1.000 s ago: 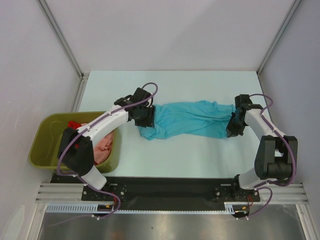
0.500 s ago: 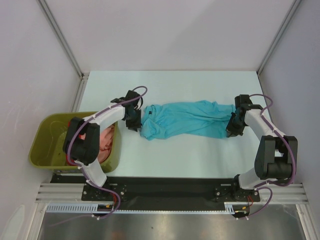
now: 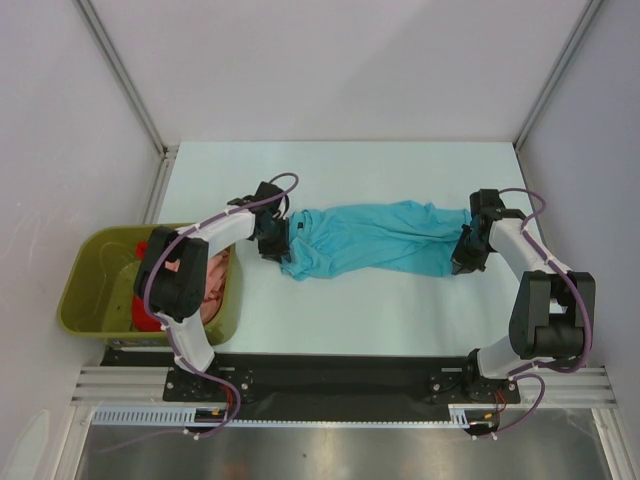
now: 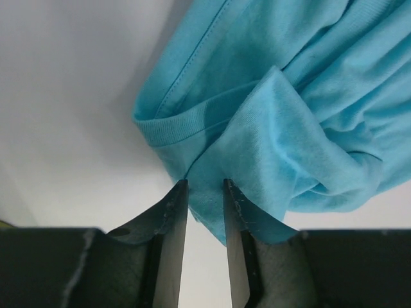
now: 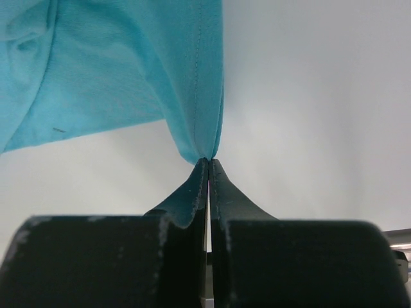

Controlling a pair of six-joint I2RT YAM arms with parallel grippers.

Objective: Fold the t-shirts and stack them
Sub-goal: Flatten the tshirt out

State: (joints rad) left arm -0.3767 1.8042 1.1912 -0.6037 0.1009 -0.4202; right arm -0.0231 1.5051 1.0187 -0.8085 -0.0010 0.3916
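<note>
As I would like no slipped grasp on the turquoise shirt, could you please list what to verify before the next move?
1. Hold of the right gripper on the turquoise shirt: ok, shut on its edge.
2. Hold of the left gripper: not ok; jaws stand apart, with cloth only at the tips.
3. Shirt lying flat: not ok; it is bunched and creased between the arms.
4. The salmon-pink shirt and the red shirt out of the way in the olive tub: ok.
5. Number of layers the left gripper would catch: cannot tell.
</note>
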